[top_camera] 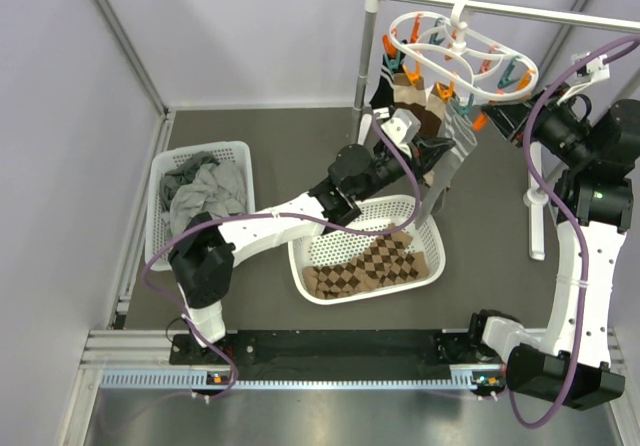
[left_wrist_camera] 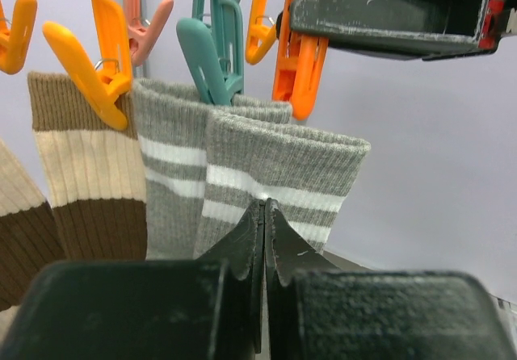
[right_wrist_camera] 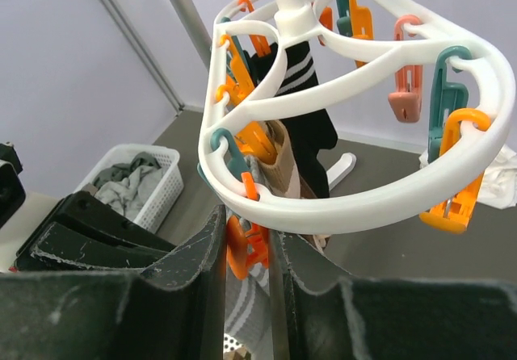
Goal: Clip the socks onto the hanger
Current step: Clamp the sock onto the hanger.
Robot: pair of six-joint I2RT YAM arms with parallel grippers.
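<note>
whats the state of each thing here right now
hanger: hanging from the rail
black sock: clipped, hanging
tan sock: clipped by a yellow peg
rear grey sock: clipped by a teal peg
front grey sock: no peg on it, pinched in shut left end effector
orange peg: gripped between fingers of shut right end effector
middle basket: holds diamond cloth

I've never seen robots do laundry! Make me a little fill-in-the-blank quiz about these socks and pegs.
1. The left gripper is shut on a ___ striped sock.
2. The right gripper pinches an ___ peg.
3. A second sock beside the first hangs from a ___ peg.
Missing words: grey; orange; teal.
</note>
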